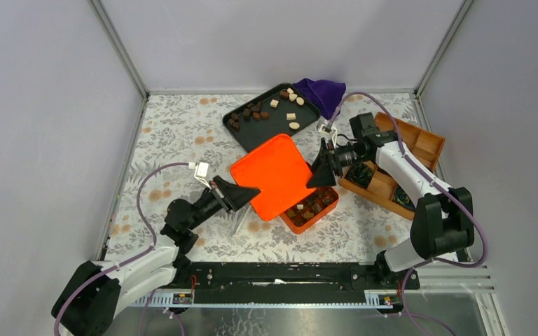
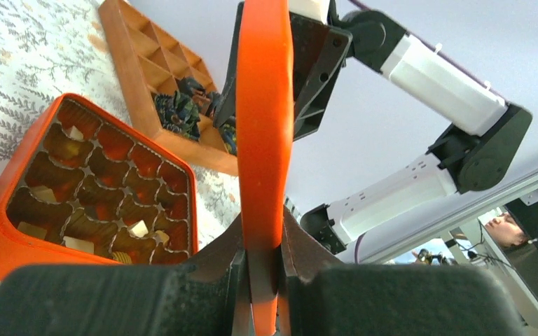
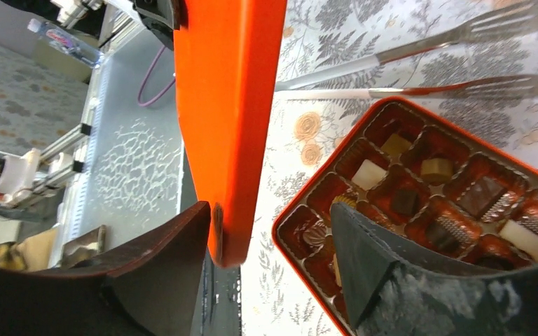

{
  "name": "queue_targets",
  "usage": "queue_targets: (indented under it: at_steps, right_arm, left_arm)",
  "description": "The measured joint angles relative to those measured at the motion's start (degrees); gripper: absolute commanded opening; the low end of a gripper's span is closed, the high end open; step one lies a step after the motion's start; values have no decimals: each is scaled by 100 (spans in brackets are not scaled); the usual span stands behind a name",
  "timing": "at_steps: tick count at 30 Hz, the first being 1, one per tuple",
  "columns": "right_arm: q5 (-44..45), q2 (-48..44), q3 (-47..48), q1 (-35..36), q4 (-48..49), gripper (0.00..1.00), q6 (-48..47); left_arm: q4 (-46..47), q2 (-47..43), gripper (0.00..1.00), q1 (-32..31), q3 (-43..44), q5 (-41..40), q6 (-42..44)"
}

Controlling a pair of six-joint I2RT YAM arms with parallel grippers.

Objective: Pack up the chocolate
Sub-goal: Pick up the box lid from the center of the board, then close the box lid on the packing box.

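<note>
An orange lid (image 1: 273, 175) hangs tilted above the table, over the left part of an orange box (image 1: 310, 208). The box's cells hold several chocolate pieces (image 3: 434, 168), brown and cream. More chocolate pieces (image 1: 252, 112) lie on a black tray (image 1: 266, 133) at the back. My left gripper (image 1: 242, 192) is shut on the middle of the lid's near-left edge. My right gripper (image 1: 322, 164) is open at the lid's right edge (image 3: 228, 105). One of its fingers (image 3: 175, 259) touches the lid and the other stands apart over the box.
Metal tongs (image 1: 242, 220) lie on the patterned cloth near the left gripper, and also show in the right wrist view (image 3: 420, 70). A wooden compartment box (image 1: 399, 164) with dark crinkled rolls stands at the right. A purple cloth (image 1: 322, 91) lies behind the tray.
</note>
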Motion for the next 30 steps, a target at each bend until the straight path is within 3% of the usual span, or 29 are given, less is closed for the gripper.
queue_targets:
  at_steps: [7, 18, 30]
  right_arm:
    - [26, -960, -656, -455, 1246, 99, 599]
    - [271, -1886, -1340, -1335, 3051, 100, 2087]
    - [1362, -3956, -2745, -1768, 5084, 100, 3803]
  left_arm:
    - [-15, -575, 0, 0, -284, -415, -205]
    - [153, -634, 0, -76, -498, -929, -590]
    - [887, 144, 0, -1134, -463, -2000, -562]
